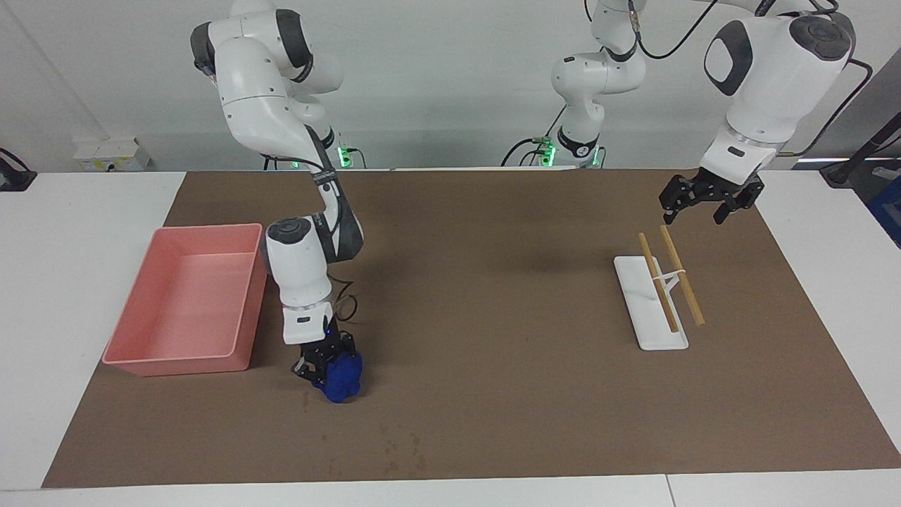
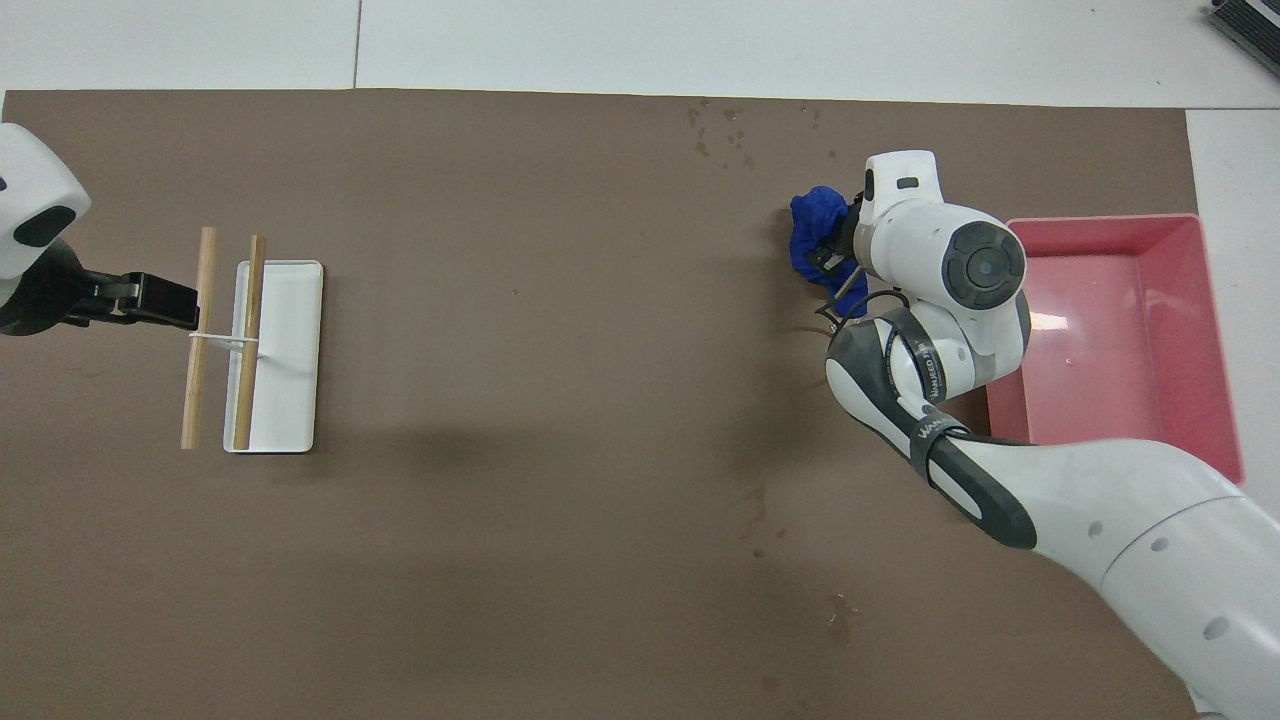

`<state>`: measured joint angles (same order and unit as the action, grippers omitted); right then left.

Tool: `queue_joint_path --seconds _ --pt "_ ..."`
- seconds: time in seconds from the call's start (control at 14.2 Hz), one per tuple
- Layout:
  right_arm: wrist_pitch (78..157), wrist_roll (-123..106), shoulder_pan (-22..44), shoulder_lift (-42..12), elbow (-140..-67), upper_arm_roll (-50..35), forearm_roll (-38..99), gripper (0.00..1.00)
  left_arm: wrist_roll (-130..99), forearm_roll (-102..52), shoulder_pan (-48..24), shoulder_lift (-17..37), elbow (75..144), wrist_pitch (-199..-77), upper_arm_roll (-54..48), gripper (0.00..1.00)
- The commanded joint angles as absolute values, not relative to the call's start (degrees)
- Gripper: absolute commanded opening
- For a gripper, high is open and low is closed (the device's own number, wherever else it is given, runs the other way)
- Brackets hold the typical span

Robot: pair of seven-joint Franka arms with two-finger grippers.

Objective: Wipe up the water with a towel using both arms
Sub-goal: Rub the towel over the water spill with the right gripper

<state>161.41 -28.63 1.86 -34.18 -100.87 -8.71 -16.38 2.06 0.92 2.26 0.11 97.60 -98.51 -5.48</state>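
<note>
Our right end effector [image 1: 326, 367] is clamped on the towel [image 1: 343, 378], low over the mat beside the pink tray [image 1: 184, 303]. Soft and light, it should be gripped mid-bundle. Our left end effector [image 1: 709, 201] waits open, near the white tray [image 1: 649, 301], well apart.

Right gripper [image 1: 328, 367] clamped low; left gripper [image 1: 709, 201] spread, raised.

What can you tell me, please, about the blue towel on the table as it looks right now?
The towel is a small deep-blue cloth, soft-looking and bunched into a lumpy bundle with folds. It sits low at the brown mat, beside the pink bin and farther from the robots than it. The right tool is shut on it from above. Whether its underside touches the mat cannot be told. Faint wet marks lie farther out, apart from it.
</note>
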Motion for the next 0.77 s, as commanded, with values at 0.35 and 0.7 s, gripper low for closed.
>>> queue_joint_path --seconds 0.35,0.7 --pt "164.36 -14.19 1.32 -37.27 -104.67 -10.02 -17.05 0.00 3.78 0.18 2.64 -2.20 93.17 -88.16 -5.89 1.00" --pt "152.78 -8.96 -2.53 -36.65 -103.89 -15.98 -14.00 0.00 2.99 0.18 2.11 -3.69 94.31 -88.68 -5.98 1.00"
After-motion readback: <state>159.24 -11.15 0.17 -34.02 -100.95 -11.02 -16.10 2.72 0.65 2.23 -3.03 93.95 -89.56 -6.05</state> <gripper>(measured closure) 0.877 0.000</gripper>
